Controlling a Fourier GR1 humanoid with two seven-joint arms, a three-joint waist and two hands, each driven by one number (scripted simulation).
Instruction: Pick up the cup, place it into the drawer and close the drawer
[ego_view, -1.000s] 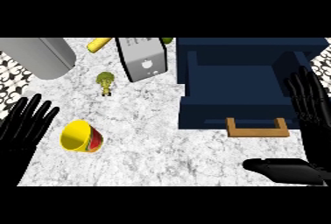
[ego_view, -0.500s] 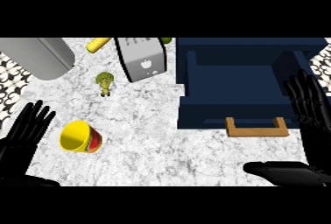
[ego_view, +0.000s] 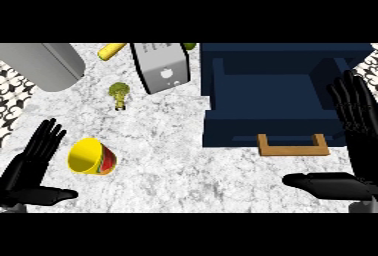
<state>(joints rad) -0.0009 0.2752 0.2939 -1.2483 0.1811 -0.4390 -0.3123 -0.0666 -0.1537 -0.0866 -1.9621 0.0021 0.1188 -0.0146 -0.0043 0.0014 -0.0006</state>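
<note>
Two open hands, left hand (ego_view: 33, 167) beside cup (ego_view: 91, 156), drawer (ego_view: 279, 97) open.

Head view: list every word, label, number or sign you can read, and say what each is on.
No readable text anywhere.
Grey appliance: small light marks on its face, too small to read.
Yellow cup: a red and green pattern on its side, no lettering.
Dark blue drawer, wooden handle: no markings.

Cup (ego_view: 91, 157) lies left of drawer (ego_view: 284, 95); broccoli (ego_view: 118, 92) behind cup.
</note>
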